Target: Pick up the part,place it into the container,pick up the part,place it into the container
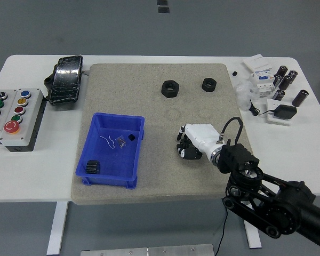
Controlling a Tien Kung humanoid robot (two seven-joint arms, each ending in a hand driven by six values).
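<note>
Two black hex-nut parts lie on the grey mat, a larger nut (170, 88) and a smaller nut (208, 84) to its right. The blue container (113, 150) stands at the mat's left; inside are a black gear (93, 167), a small black piece (131, 137) and a thin wire. My right hand (185, 145), white with black fingertips, hovers low over the mat right of the container, fingers curled around a small black gear. It is well short of both nuts. The left arm does not show.
A button box (13, 115) and a black wrapped block (65, 79) sit at the left. Several black cylinders, white breaker parts (260, 74) and a small adapter with cable (283, 112) crowd the right end of the table.
</note>
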